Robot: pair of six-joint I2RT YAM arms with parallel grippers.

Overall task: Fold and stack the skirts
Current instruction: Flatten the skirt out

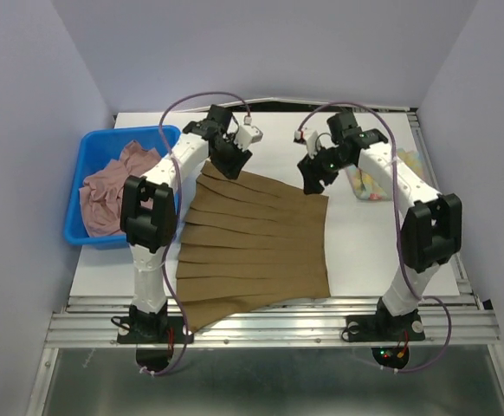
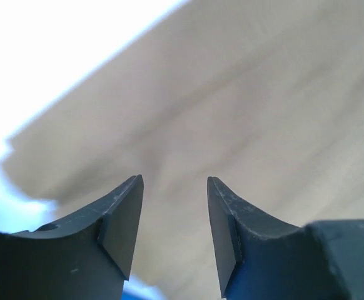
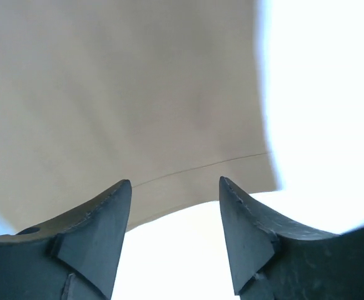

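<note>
Cloth first: the brown pleated skirt [image 1: 256, 251] lies spread flat on the table [image 1: 365, 260] between the two arms, with its pleats running from side to side. Your left gripper [image 1: 233, 163] hangs over its far left corner and your right gripper [image 1: 314, 178] over its far right corner. In both wrist views the fingers stand moderately apart with nothing between them; the brown cloth is only underneath. The dusty pink skirt [image 1: 109, 191] is bunched in the blue bin [image 1: 77, 232] at the left. The pastel skirt [image 1: 369, 185] lies just beyond the right arm.

I judge that the step in hand is taking both far corners for the first fold. Lower both grippers together and bite a little inside each corner, not on the bare edge, so that all the layers come up as one. In the right wrist view the cloth's edge passes just at the fingertips, so bring that gripper slightly more over the skirt before you close. Then lift low and draw both corners toward you at an equal pace; otherwise the pleats may slide open.
</note>
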